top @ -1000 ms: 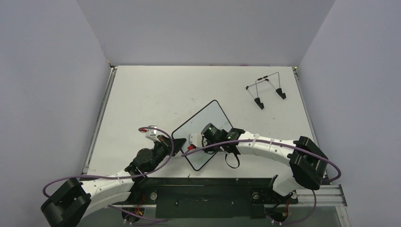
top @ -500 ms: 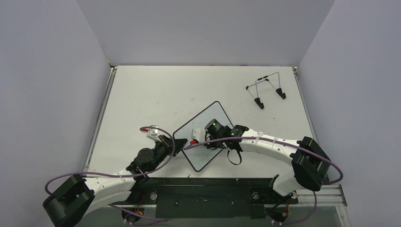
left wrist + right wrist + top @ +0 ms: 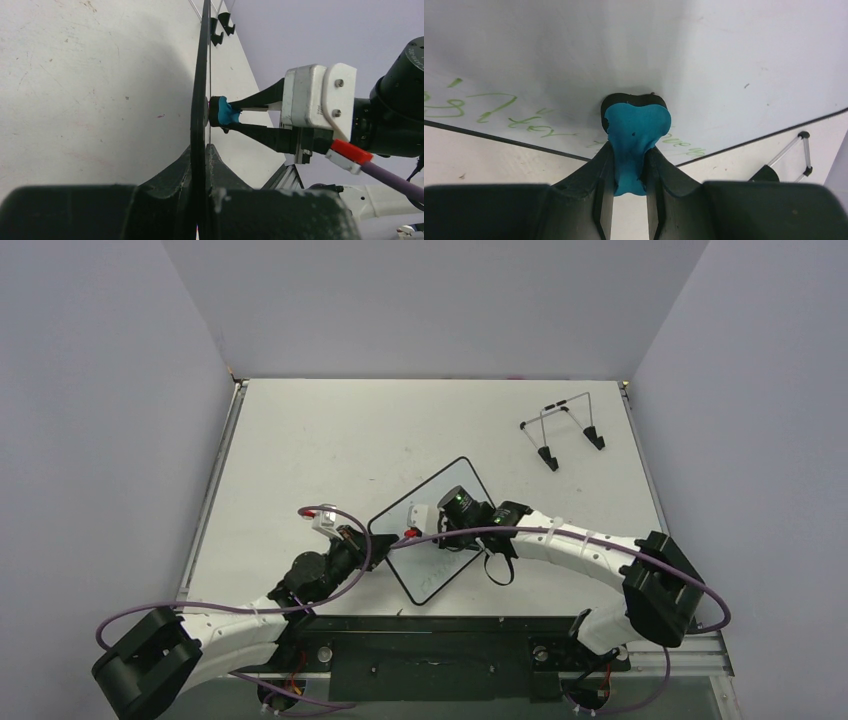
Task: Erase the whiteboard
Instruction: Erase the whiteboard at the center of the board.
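The whiteboard [image 3: 432, 570] sits turned like a diamond over the table [image 3: 320, 440], at 6 o'clock from the table's centre. The left gripper [image 3: 200, 150] is closed on the board's rim at its 9 o'clock corner. The right gripper [image 3: 629, 150] is clamped on the blue eraser [image 3: 636, 125], and the eraser's black pad is pressed against the board face (contact visible in the left wrist view). Green handwriting [image 3: 484, 107] lies at 8 o'clock from the eraser. The wire stand [image 3: 565, 430] is at 2 o'clock from the board, well apart.
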Robot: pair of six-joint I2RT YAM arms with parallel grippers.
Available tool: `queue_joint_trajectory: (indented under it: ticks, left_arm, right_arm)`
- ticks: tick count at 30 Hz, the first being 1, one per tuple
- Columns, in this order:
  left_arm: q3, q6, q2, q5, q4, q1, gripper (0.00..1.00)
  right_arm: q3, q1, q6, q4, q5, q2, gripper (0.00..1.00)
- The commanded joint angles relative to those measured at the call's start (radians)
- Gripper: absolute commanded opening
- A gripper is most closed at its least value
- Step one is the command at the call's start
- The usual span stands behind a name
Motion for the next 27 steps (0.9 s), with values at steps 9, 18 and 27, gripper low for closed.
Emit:
queue_joint_trajectory:
  ticks: [9,18,27]
  left_arm:
    - [0.072,-0.028,-0.008,0.048,0.121,-0.001,0.0]
    - [0.076,-0.027,0.014,0.058,0.137,0.001,0.0]
    - [0.067,-0.036,0.007,0.05,0.143,0.001,0.0]
  right_arm:
    - [0.021,0.101,-0.038,-0.025,-0.055,-0.006,0.0]
    - [0.007,-0.005,-0.021,-0.028,-0.109,-0.044,0.0]
    - [0.012,0.077,-0.048,-0.016,-0.037,-0.014,0.0]
